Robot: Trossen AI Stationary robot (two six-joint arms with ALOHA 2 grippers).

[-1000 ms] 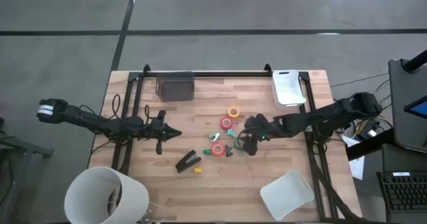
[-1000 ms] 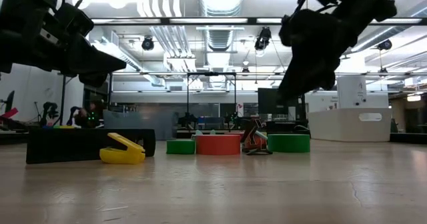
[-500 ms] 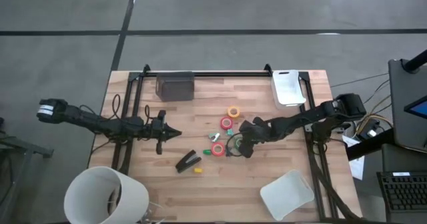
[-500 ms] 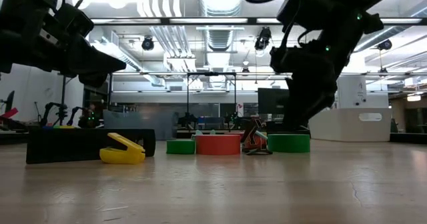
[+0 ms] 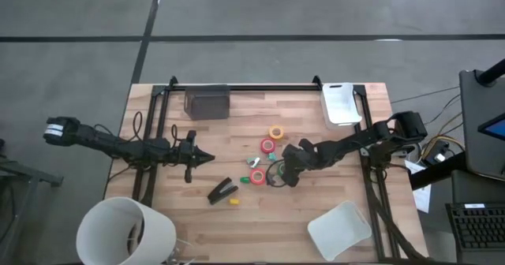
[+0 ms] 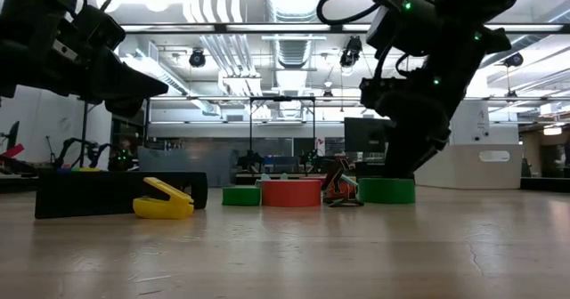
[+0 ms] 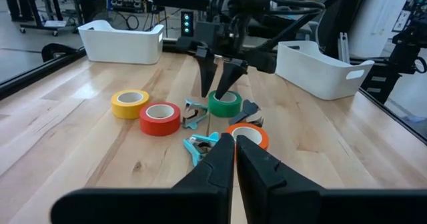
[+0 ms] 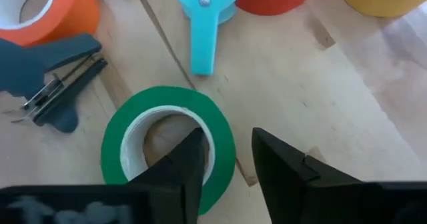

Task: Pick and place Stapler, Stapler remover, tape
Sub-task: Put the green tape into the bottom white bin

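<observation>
The black stapler [image 5: 223,190] lies flat on the table, a yellow staple remover [image 5: 233,201] beside it. Tape rolls lie flat in a cluster: orange-yellow [image 5: 275,132], red [image 5: 268,146], orange [image 5: 257,176] and green [image 8: 167,151]. Teal staple removers [image 7: 200,144] lie among them. My right gripper [image 8: 227,141] is open and down at the green roll [image 7: 224,103]. One finger [image 8: 190,157] is in the roll's core, the other [image 8: 280,164] outside its wall. My left gripper [image 7: 235,144] is shut and hovers left of the cluster [image 5: 201,158]. My right gripper comes from above, pointing down, and stands astride the green roll's wall [image 8: 223,151], one finger in the hollow core and one outside. Whether the fingers touch the wall, I cannot tell. The roll lies flat on the table.
A white bin [image 5: 341,103] sits at the far right corner, another white bin [image 5: 339,229] near the right front. A dark box [image 5: 207,103] stands at the far edge. A white bucket [image 5: 122,232] is at the near left corner. Bare wood lies between stapler and bins.
My right gripper has moved slightly toward the table's left and come down from above the cluster to table level, its open fingers settling over the green roll's wall. The rolls and the stapler have stayed where they were.
</observation>
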